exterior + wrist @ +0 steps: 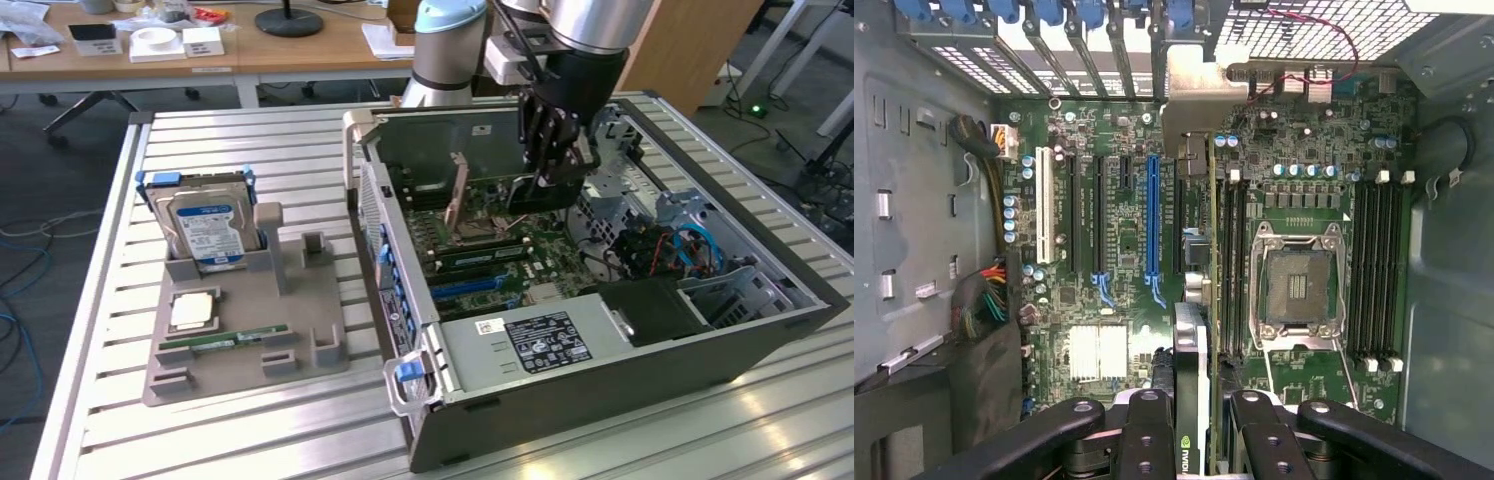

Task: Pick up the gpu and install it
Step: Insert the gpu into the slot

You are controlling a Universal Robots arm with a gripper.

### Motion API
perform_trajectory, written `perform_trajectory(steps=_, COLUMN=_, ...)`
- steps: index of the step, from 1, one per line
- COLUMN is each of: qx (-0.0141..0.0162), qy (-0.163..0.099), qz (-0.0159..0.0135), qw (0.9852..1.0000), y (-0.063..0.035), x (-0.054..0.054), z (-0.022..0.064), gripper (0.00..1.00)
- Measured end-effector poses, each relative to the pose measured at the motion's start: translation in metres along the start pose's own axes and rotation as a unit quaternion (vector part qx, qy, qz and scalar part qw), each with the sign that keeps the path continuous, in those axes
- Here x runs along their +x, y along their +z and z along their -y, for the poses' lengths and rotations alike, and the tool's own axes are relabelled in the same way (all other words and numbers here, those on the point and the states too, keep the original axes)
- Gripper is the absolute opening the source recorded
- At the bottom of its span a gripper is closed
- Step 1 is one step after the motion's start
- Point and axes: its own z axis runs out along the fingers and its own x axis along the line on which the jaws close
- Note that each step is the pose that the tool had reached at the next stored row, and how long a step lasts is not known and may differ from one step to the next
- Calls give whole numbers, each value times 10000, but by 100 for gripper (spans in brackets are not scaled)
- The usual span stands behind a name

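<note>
The gpu (1195, 345) is seen edge-on in the wrist view, a thin card with a green board edge and a silvery bracket (1199, 100) toward the case's rear slots. My gripper (1192, 405) is shut on its near end, a black finger on each face. The card stands upright over the motherboard (1114, 260), beside the long blue slot (1151, 220). Whether it is seated in a slot I cannot tell. In the exterior view my gripper (545, 190) reaches down into the open computer case (614, 400), with the card's bracket end (459, 195) toward the exterior view's left.
A grey fixture tray (314, 365) at the exterior view's left holds a blue-labelled hard drive (207, 228), a processor chip (194, 310) and a RAM stick (224, 340). Inside the case are an open CPU socket (1294, 280), cable bundles (984, 295) and the power supply (534, 340).
</note>
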Motion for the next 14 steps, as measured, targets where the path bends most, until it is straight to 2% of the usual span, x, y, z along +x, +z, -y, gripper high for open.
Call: perform_trajectory(steps=14, qx=0, qy=0, qz=0, qw=10000, y=38, x=31, z=-16, gripper=27)
